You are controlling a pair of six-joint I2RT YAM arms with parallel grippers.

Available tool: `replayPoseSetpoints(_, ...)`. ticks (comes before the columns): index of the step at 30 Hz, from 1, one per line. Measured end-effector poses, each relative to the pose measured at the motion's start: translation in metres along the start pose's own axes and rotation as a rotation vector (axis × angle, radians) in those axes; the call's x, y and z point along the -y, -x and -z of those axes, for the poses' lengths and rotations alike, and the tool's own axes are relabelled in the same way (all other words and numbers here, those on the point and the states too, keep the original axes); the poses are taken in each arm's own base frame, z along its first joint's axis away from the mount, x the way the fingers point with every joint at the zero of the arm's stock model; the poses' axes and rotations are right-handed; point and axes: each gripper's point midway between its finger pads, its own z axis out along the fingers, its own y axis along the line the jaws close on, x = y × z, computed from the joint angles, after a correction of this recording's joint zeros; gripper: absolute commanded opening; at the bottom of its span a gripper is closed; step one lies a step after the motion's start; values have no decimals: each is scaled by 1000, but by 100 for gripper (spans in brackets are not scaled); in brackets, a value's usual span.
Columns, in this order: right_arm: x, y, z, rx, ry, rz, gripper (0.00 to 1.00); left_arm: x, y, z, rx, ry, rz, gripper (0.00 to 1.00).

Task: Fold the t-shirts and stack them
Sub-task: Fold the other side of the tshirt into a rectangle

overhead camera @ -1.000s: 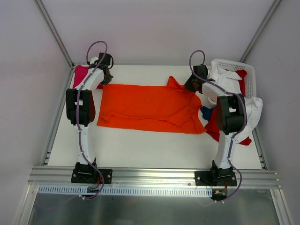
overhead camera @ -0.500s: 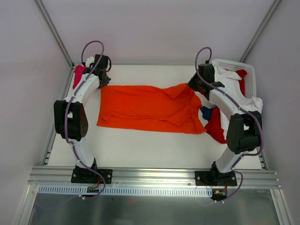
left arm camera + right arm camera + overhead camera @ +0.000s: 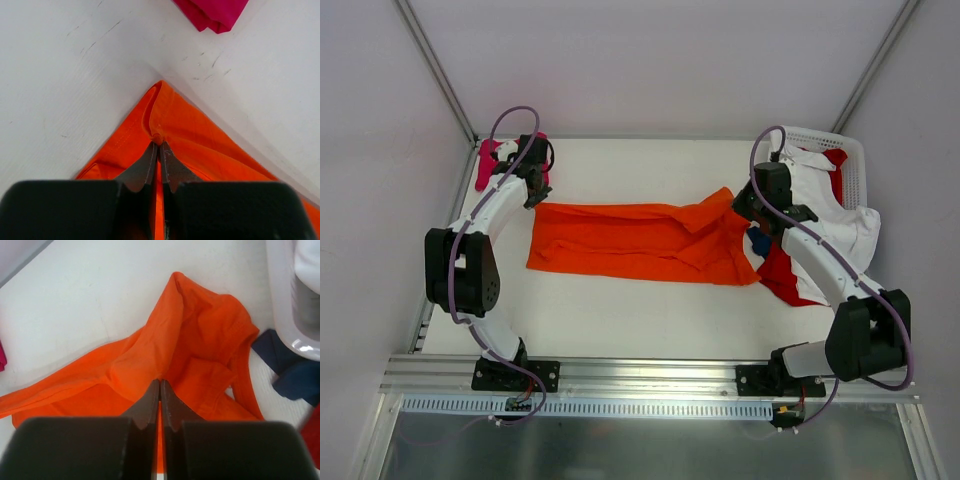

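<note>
Where the white table (image 3: 650, 320) meets its metal-railed sides, bare surface runs along the near and far edges, with walls close on the left and right. The orange t-shirt (image 3: 630, 243) lies stretched across the middle, its far edge raised at both ends. The left gripper (image 3: 159, 146) has its jaws pinched together on the shirt's far left corner. The right gripper (image 3: 160, 385) is likewise clamped on a raised fold at the far right, though its own body hides how much cloth it holds.

A magenta t-shirt (image 3: 486, 166) lies folded in the far left corner, partly behind the left arm. At the right, a white t-shirt (image 3: 840, 215) spills over a slotted plastic basket (image 3: 820, 137). A red t-shirt (image 3: 785, 278) and a dark blue t-shirt (image 3: 758, 243) lie crumpled beside it, partly covered. The orange cloth is soft, matte and creased.
</note>
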Motion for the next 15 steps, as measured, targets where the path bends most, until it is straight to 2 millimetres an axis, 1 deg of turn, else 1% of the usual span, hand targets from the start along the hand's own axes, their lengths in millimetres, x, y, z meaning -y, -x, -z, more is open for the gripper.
replayPoseSetpoints(3, 8, -5, 10, 8, -4, 1, 1, -5, -6, -2, -10, 11, -6, 0)
replayPoseSetpoints(6, 18, -16, 17, 1, -16, 5, 1, -10, -13, -5, -22, 22, -15, 0)
replayPoseSetpoints(12, 38, -42, 26, -39, -42, 15, 1, -11, -15, -7, -24, 25, -15, 0)
replayPoseSetpoints(15, 47, -57, 30, -61, -50, 17, 1, -11, -17, -11, -29, 30, -18, 0)
